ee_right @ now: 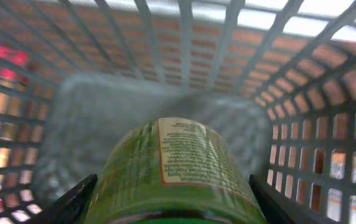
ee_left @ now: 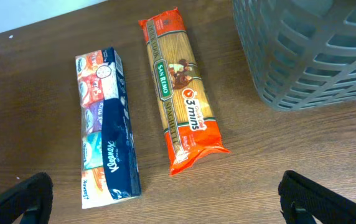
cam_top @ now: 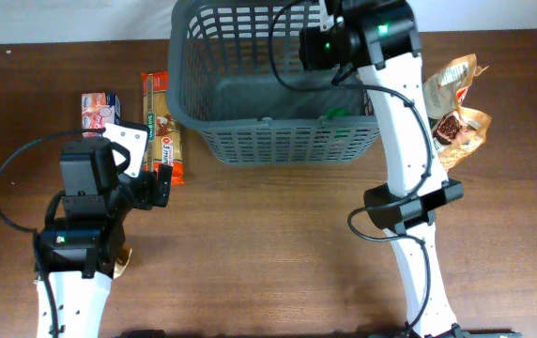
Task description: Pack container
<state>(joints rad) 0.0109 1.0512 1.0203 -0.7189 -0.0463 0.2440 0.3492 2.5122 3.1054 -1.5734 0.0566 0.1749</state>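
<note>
The container, a dark grey lattice basket (cam_top: 278, 143), stands at the back middle of the table. My right gripper (ee_right: 172, 202) reaches down inside it, shut on a green labelled can (ee_right: 178, 162); the basket's wall (ee_right: 184, 62) and floor lie just beyond. In the overhead view only a bit of green (cam_top: 336, 115) shows below that wrist. My left gripper (cam_top: 156, 183) hovers open over the table left of the basket, with nothing between its fingers (ee_left: 327, 199). A spaghetti packet (ee_left: 181, 93) and a tissue pack (ee_left: 106, 124) lie just ahead of it.
The spaghetti packet (cam_top: 161, 127) and tissue pack (cam_top: 98, 111) lie side by side left of the basket, whose corner (ee_left: 315, 56) is close on the right. Brown snack bags (cam_top: 456, 103) sit right of the basket. A gold wrapper (cam_top: 123, 258) peeks from under the left arm.
</note>
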